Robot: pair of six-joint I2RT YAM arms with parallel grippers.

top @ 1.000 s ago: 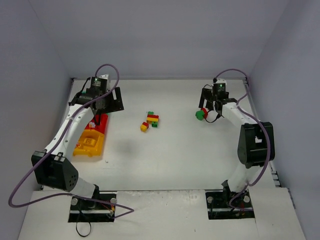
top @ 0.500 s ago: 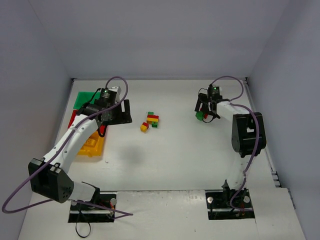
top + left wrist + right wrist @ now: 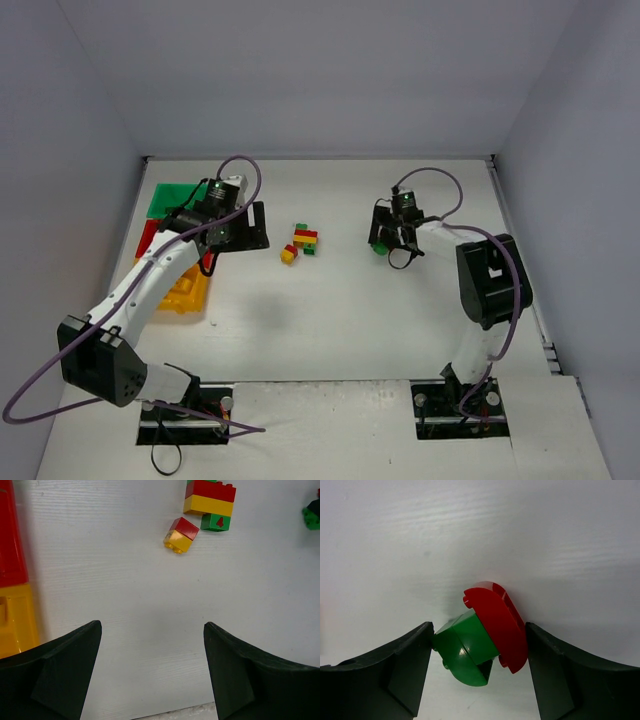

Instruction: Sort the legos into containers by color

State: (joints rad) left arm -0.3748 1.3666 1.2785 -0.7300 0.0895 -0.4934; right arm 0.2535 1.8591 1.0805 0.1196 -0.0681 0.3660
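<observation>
Legos point(image 3: 303, 240) at centre frame from above: a red, yellow and green cluster, single bricks hard to separate there. Further right, a green-and-red piece point(image 3: 480, 635) clamped between the fingers of the right gripper point(image 3: 479, 645), green against one pad, red against the other, and half hidden under the wrist in the overhead view. Shifted left toward the cluster since half a second ago. At left, green bin point(image 3: 168, 198), red bin point(image 3: 148, 235) and yellow bin point(image 3: 185, 292), all partly covered by the arm. Left gripper point(image 3: 152, 630) spread wide, empty, with the cluster well above its fingertips, cropped at the top edge.
</observation>
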